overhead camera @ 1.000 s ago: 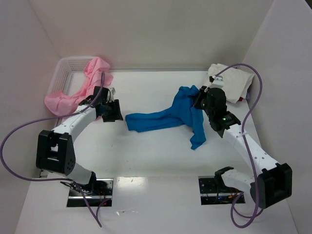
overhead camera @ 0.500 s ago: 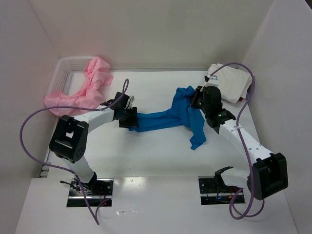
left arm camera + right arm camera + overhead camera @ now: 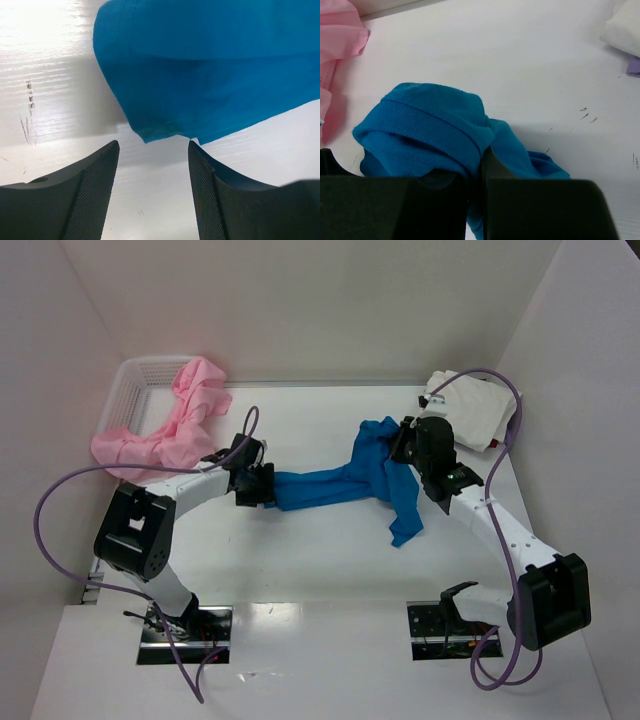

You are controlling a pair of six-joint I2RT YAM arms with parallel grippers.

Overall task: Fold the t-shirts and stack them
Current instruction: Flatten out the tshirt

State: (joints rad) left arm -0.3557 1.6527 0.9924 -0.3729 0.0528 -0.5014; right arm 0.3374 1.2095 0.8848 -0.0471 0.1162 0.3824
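Honestly, this looks like early days. The blue t-shirt (image 3: 340,483) is sprawled in a crumpled, twisted strip across the middle of the counter (image 3: 320,570), nowhere near flat, never mind folded. The right pincer (image 3: 475,167) is clamped tight on a bunched ribbed edge at the shirt's right end, with cloth squeezed between the fingers. The left pincer (image 3: 152,150) is spread wide, a finger on either side of the shirt's left corner, low over the counter but gripping nothing. My guess is that corner gets grabbed next so the shirt can be pulled flat between the two arms. The pink tees (image 3: 165,435) are a wadded heap spilling over the white basket (image 3: 135,375) at far left. A cream-white tee (image 3: 475,412) sits in the far right corner looking roughly folded, so maybe one is done and the rest are to go.
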